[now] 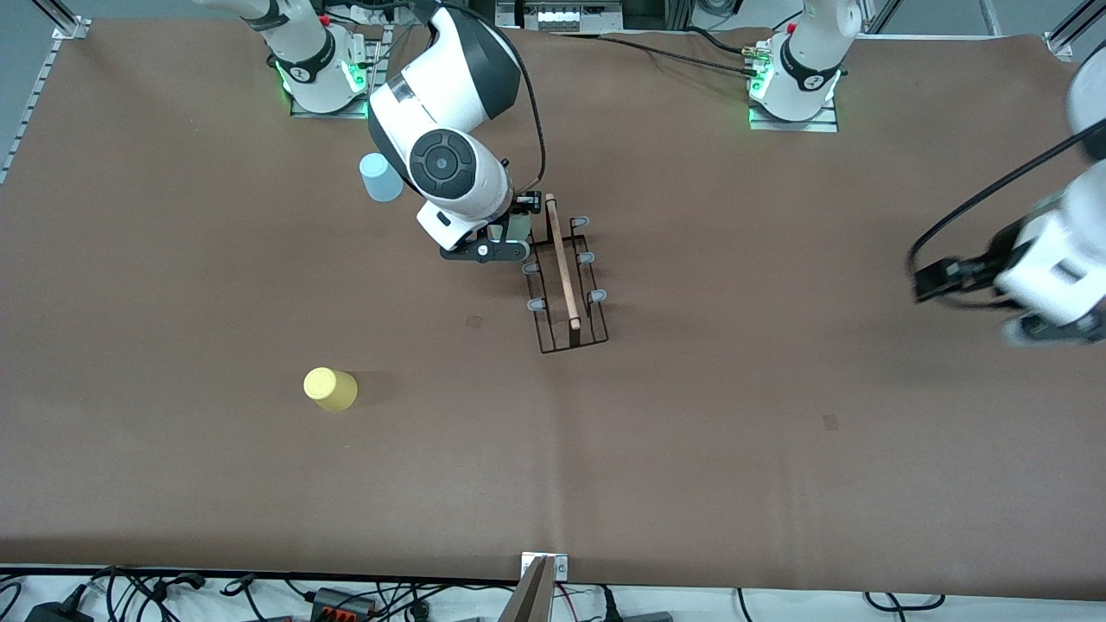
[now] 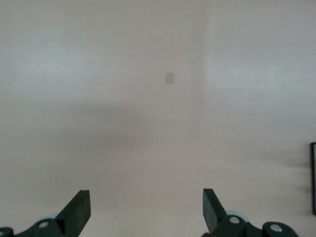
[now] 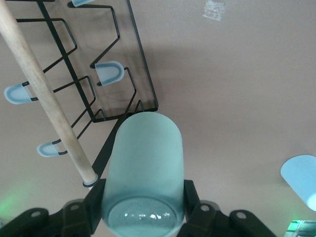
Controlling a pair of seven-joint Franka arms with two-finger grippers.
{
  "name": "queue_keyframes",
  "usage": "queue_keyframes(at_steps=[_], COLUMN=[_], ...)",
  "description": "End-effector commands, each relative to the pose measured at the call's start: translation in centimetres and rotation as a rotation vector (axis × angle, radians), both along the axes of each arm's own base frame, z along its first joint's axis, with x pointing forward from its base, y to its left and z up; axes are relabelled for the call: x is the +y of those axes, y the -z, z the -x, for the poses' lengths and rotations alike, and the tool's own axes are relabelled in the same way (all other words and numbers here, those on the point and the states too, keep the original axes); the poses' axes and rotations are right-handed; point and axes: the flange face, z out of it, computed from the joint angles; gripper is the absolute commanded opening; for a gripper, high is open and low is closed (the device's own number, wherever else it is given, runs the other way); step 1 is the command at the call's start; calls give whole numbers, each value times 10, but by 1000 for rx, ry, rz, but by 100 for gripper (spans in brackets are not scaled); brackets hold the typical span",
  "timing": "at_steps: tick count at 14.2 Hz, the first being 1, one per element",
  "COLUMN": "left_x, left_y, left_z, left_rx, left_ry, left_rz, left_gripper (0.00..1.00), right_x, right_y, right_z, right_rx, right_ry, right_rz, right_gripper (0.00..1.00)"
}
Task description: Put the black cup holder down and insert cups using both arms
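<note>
The black cup holder [image 1: 566, 281] stands mid-table, its wooden rod handle [image 1: 562, 259] running along its top and pale blue caps on its pegs. My right gripper [image 1: 517, 231] is shut on a mint green cup [image 1: 519, 225], held beside the holder's end nearest the robots. In the right wrist view this cup [image 3: 143, 163] sits between the fingers of the right gripper [image 3: 143, 197], next to the holder [image 3: 123, 74]. My left gripper [image 1: 929, 281] hangs open over bare table at the left arm's end; its fingers [image 2: 76, 212] hold nothing.
A light blue cup [image 1: 380, 177] stands near the right arm's base, also seen in the right wrist view [image 3: 301, 177]. A yellow cup [image 1: 330, 389] stands nearer the front camera, toward the right arm's end. Cables run along the table's front edge [image 1: 553, 574].
</note>
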Motion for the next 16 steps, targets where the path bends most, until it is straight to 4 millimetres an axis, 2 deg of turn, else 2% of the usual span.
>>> queue_keyframes(at_steps=[1, 5, 8, 12, 13, 14, 15, 16], left_x=[-12, -11, -13, -13, -11, -8, -8, -5], left_y=[10, 15, 11, 11, 11, 10, 10, 11], left_z=[36, 42, 46, 42, 41, 40, 39, 38], left_rx=[-12, 7, 5, -1, -3, -9, -12, -17], left_ry=[5, -29, -36, -36, -39, -43, -43, -47], left_rz=[-18, 7, 8, 9, 10, 10, 11, 11], left_gripper=[100, 100, 100, 100, 100, 100, 100, 100], right_x=[16, 19, 20, 25, 25, 25, 27, 28], right_y=[3, 17, 29, 49, 52, 58, 57, 57], right_z=[-2, -4, -5, -8, -8, -9, -9, -8], right_rx=[4, 10, 17, 1, 3, 5, -6, -4], right_ry=[7, 7, 6, 12, 10, 12, 12, 14], right_rz=[-10, -4, 4, 4, 9, 15, 8, 6], right_gripper=[21, 21, 21, 24, 34, 79, 100, 100])
